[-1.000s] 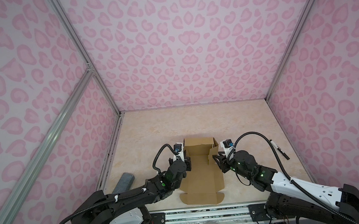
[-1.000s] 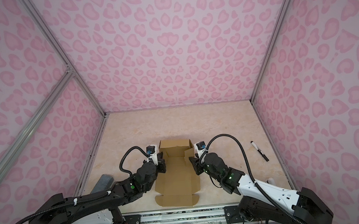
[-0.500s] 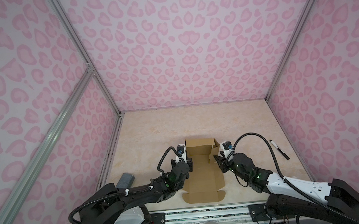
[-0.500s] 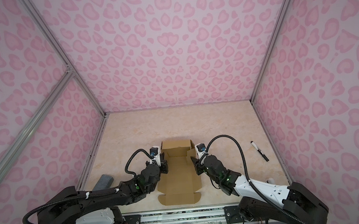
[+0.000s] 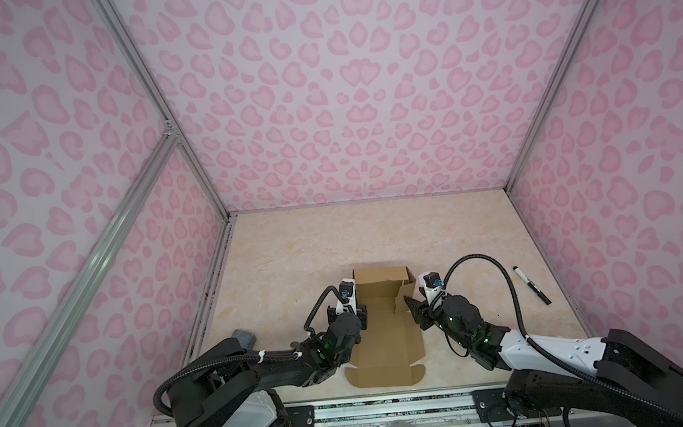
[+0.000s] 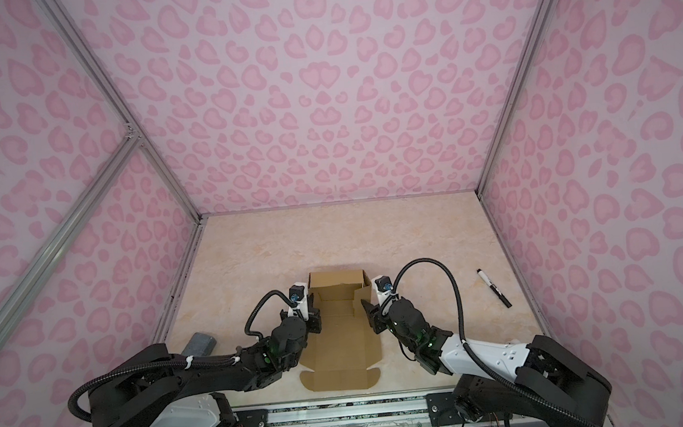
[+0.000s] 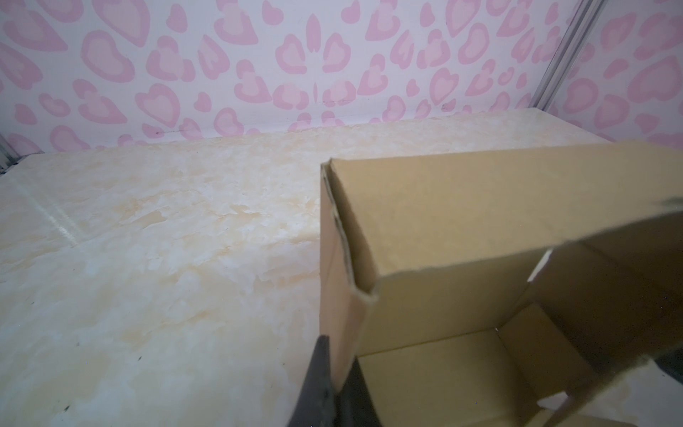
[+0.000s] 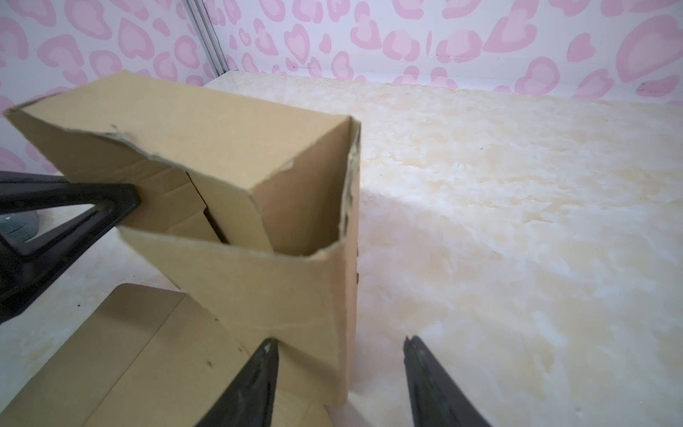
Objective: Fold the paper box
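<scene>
The paper box (image 5: 387, 336) (image 6: 341, 344) is a brown cardboard sheet, half folded, lying at the front middle of the table. Its far end stands up as walls, while the near panel and flaps lie flat. My left gripper (image 5: 360, 313) (image 6: 315, 317) is shut on the box's left side wall (image 7: 334, 288), pinching it between both fingers (image 7: 338, 355). My right gripper (image 5: 408, 304) (image 6: 366, 306) stands open astride the right side wall (image 8: 314, 288). One finger (image 8: 258, 373) touches the wall's inner face. The other finger (image 8: 425, 369) stands clear outside it.
A black marker pen (image 5: 532, 285) (image 6: 493, 288) lies on the table to the right of the right arm. A grey felt block (image 5: 244, 338) (image 6: 200, 343) sits at the front left by the left arm. Pink patterned walls enclose three sides.
My right gripper's jaws have spread apart, and its outer finger has left the box's right wall. The left arm has sunk lower, still gripping the left wall.
</scene>
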{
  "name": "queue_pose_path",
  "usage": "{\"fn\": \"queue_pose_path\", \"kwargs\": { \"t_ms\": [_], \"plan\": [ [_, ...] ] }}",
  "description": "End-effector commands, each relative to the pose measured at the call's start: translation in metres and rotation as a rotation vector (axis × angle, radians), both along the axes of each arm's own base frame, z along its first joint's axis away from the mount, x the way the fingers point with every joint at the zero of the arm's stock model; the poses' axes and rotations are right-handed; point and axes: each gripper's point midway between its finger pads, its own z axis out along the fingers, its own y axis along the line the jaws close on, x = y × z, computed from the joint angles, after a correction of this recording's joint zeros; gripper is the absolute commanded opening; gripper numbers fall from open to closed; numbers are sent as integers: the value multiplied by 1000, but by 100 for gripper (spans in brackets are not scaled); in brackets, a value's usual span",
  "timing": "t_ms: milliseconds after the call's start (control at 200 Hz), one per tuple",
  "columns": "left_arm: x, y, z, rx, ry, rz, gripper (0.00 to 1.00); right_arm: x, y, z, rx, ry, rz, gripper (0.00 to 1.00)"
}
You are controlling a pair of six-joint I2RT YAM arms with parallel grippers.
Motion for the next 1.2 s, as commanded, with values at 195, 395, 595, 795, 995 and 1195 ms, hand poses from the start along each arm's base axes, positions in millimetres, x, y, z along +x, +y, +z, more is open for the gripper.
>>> {"fn": "queue_pose_path", "kwargs": {
  "t_ms": [195, 395, 595, 795, 995, 1195],
  "plan": [
    [-2, 0, 7, -69, -52, -14, 4, 8, 0, -2, -2, -57, -20, 58],
    [-3, 1, 5, -73, -56, -17, 4, 12, 0, -6, 3, -86, -31, 60],
    [-2, 1, 3, -62, -55, -11, 4, 5, 4, -5, 55, -121, 13, 59],
    [0, 0, 1, -49, -50, -3, 4, 5, -2, -7, 52, -127, -10, 60],
    [1, 0, 0, -45, -50, -1, 4, 7, -14, -6, 55, -162, -67, 66],
    [0, -2, 1, -46, -52, -9, 4, 8, -6, -13, 59, -150, -38, 68]
  ]
}}
